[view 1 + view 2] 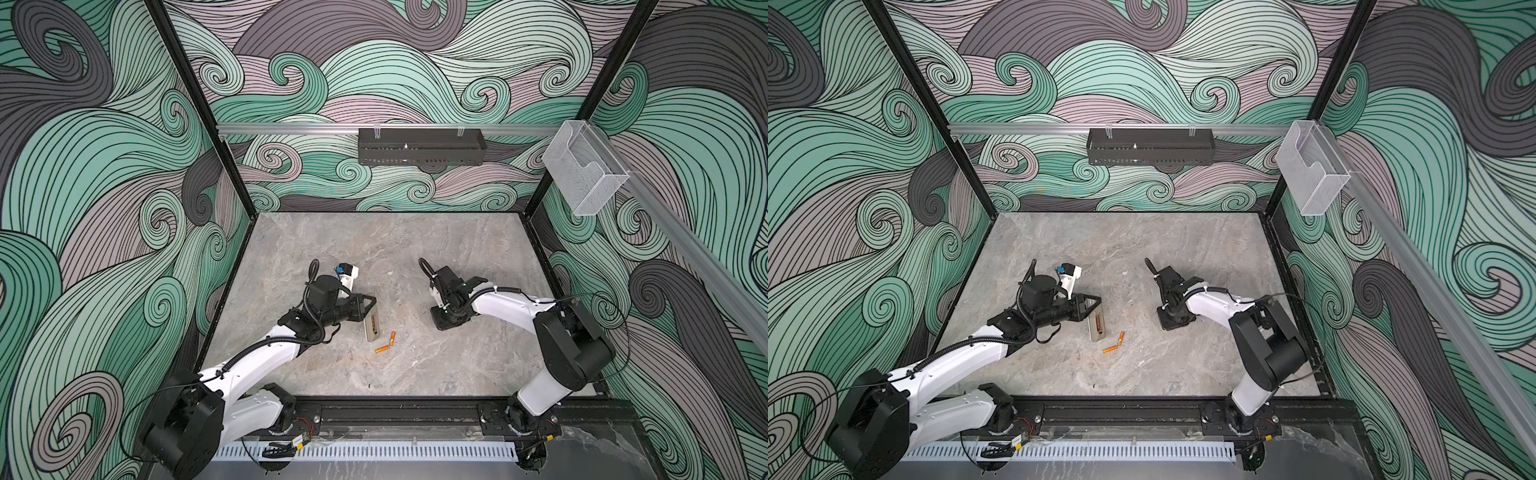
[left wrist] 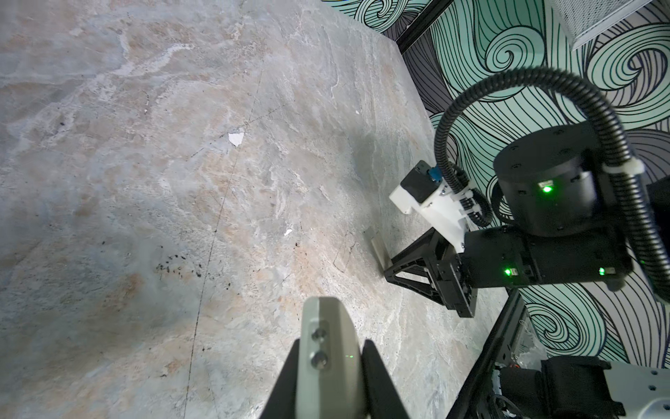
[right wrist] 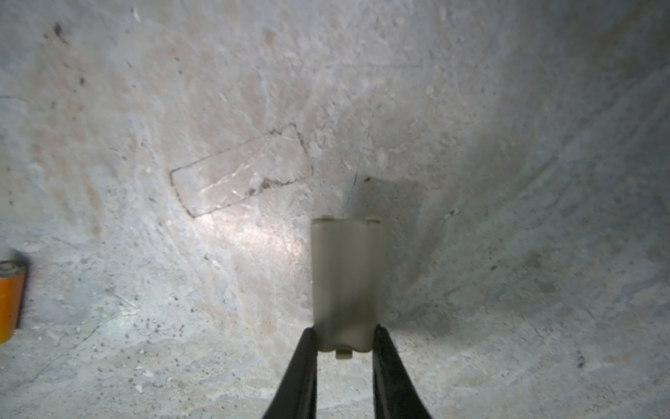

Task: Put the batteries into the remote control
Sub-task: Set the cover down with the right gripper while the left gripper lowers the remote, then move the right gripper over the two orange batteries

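In both top views the remote control lies back up left of the table's middle, its battery bay uncovered. My left gripper is shut on its far end. In the left wrist view that pale end sits between the black fingers. Two orange batteries lie loose just right of the remote; one shows in the right wrist view. My right gripper points down at the table, shut on a pale battery cover.
A black wire basket hangs on the back wall and a white mesh holder on the right rail. Patterned walls close in three sides. A black mounting rail runs along the front edge.
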`<state>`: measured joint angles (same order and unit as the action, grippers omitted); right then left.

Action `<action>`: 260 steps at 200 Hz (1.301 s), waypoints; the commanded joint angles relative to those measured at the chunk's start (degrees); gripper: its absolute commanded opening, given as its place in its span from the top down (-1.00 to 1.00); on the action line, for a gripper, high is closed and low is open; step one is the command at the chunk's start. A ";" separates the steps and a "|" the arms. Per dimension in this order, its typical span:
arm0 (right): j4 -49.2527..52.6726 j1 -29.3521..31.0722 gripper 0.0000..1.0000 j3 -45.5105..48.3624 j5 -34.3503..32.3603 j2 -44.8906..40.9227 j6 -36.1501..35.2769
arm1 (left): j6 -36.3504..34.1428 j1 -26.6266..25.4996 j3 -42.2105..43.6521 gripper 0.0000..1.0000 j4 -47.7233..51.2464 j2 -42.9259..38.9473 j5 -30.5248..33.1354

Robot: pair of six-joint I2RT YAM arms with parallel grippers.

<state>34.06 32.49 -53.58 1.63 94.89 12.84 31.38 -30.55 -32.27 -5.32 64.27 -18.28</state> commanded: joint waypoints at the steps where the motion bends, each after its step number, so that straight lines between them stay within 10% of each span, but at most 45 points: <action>1: 1.22 -0.37 0.54 -0.72 -1.15 1.50 1.11 | -0.72 0.49 1.00 1.00 -2.31 -1.11 -1.38; 125: 2.98 -0.34 0.04 -2.25 -0.86 -3.14 0.46 | 0.35 0.55 1.80 1.00 -1.36 -3.83 -2.11; 260: -1.59 11.77 0.02 -3.44 2.11 -8.34 0.63 | 4.72 2.33 1.73 1.00 7.22 -8.27 2.02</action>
<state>35.22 42.11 -57.45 2.26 88.64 12.82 34.57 -28.97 -29.39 -0.75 57.63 -17.54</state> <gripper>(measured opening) 0.492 0.216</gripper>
